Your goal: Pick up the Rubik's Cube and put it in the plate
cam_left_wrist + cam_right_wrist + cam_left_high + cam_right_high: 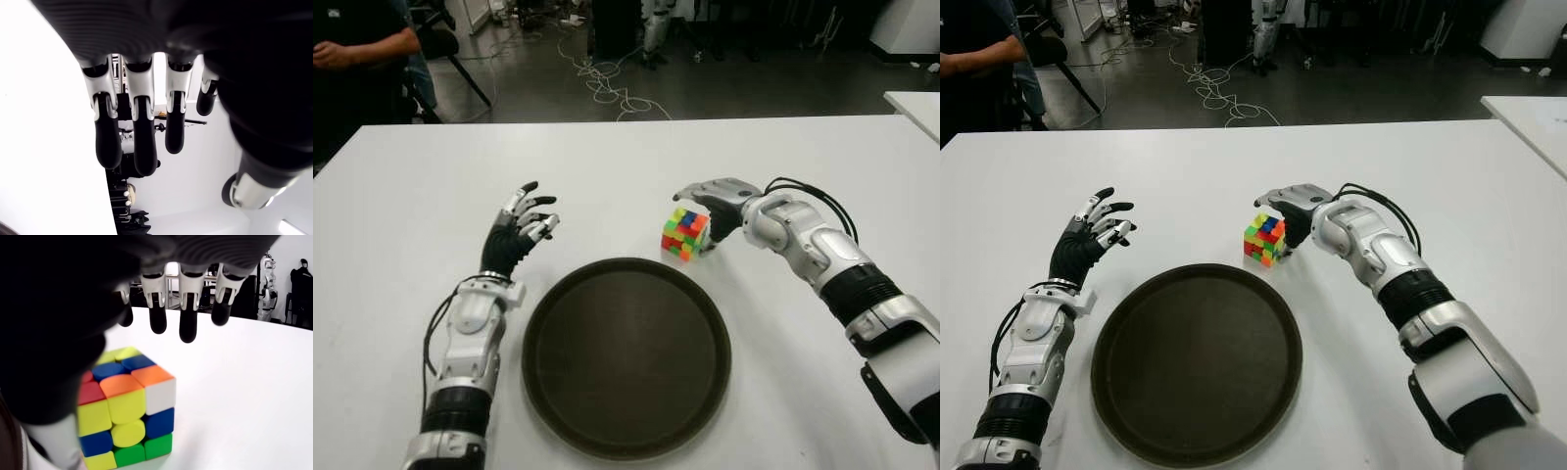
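On a white table, the cube sits just beyond the dark plate, under the right hand, whose spread fingers arch over it without gripping. Left hand hovers open, left of the plate

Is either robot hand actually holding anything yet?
No. The right hand is open over the Rubik's Cube, fingers not closed on it; the left hand is empty.

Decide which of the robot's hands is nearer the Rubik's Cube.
Right. The right hand is open directly over the Rubik's Cube, not yet gripping. The left hand is open beyond the plate's far-left edge.
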